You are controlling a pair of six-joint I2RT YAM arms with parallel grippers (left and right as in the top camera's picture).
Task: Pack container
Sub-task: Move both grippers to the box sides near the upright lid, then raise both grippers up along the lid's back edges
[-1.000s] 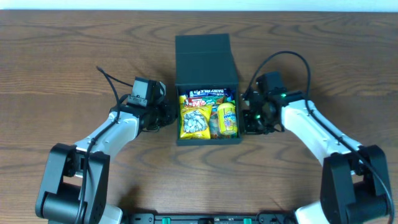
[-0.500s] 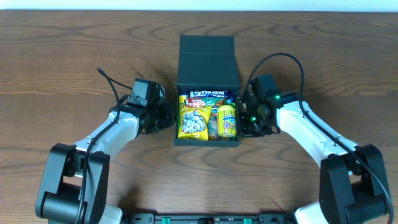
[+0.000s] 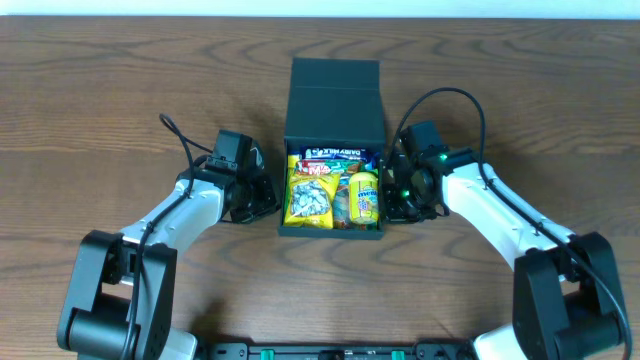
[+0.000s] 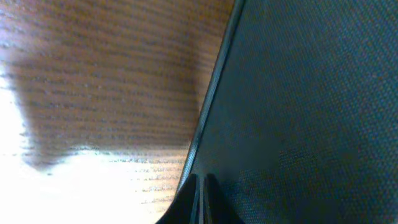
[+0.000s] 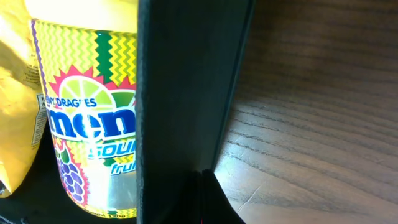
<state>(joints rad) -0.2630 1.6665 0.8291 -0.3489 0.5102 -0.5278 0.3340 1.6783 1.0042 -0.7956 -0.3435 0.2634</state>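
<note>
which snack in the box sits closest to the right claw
The yellow Mentos tub, against the container's right wall, just inside from the right claw; the yellow nut packet lies further left.

Dark teal-black container (image 3: 334,95) mid-table, flap lid open, snack-filled.

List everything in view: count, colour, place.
container: 1, dark teal-black, table centre, flap lid open toward far edge
yellow snack bag: 1, yellow, inside container, left half
Mentos tub: 1, yellow, inside container, against right wall
Dairy Milk packet: 1, blue, inside container, at the back
table: 1, brown wood, under everything
left gripper: 1, black, shut, at container's left outer wall
right gripper: 1, black, shut, at container's right outer wall
</note>
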